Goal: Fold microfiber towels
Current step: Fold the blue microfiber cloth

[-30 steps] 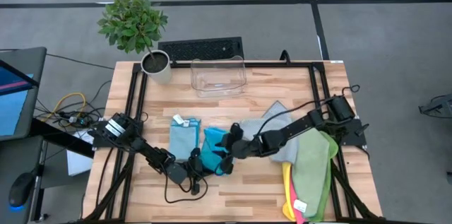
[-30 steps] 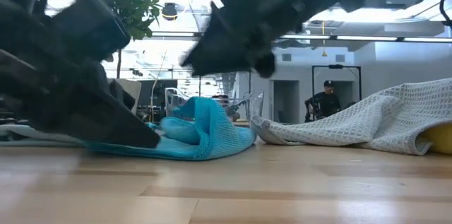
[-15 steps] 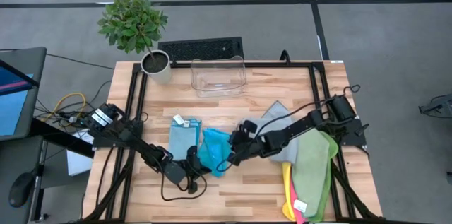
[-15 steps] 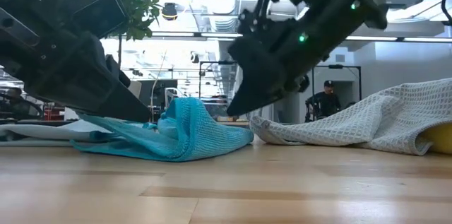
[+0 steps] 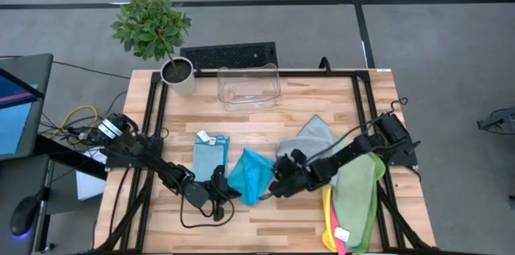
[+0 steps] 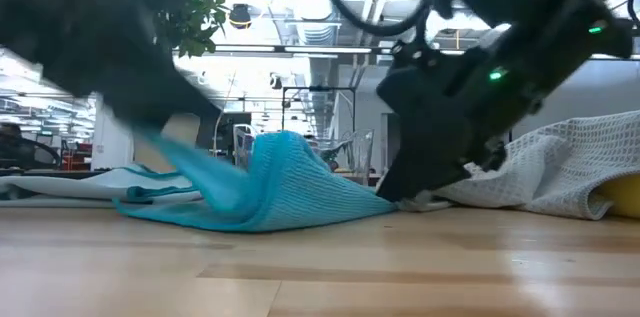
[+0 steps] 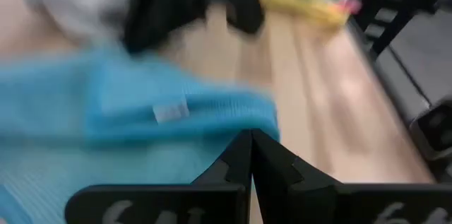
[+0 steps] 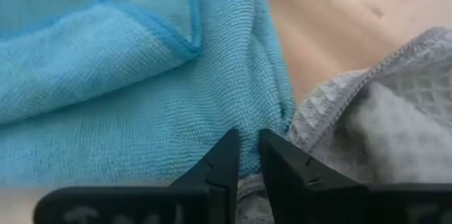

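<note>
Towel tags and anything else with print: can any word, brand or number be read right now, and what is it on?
No text can be read.
White tag on the teal towel: blurred.
White tag on the light blue towel: too small.
White tag on the lime green towel: too small.
Left gripper's finger markings: cut off by the frame, unreadable.

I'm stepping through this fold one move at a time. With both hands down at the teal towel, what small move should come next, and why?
Probably draw the right hand sideways, away from the left hand, to spread the teal towel. It lies bunched and peaked in the low view, the left hand is shut at one edge, and the right hand's fingers pinch the opposite edge beside the grey towel.
</note>
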